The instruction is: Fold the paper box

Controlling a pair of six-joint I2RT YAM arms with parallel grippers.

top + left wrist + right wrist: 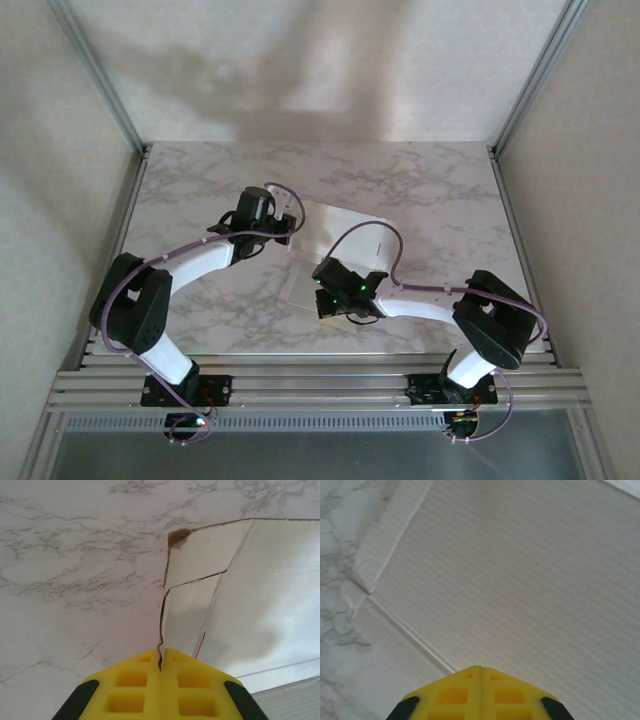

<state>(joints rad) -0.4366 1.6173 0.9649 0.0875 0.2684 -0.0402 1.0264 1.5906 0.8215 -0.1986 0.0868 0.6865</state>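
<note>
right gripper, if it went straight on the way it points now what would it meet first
Most likely the white face of the paper box: the right gripper, shut, points down onto that panel. How far off it is, the wrist view does not settle.

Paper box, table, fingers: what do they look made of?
Paper box: thin white card, matte; fine ribbing, sharp creases, ragged cut edge. Table: smooth, white with grey veins; marble or marble-print laminate, can't tell. Left fingers: yellow moulded plastic or rubber, square pockets.
</note>
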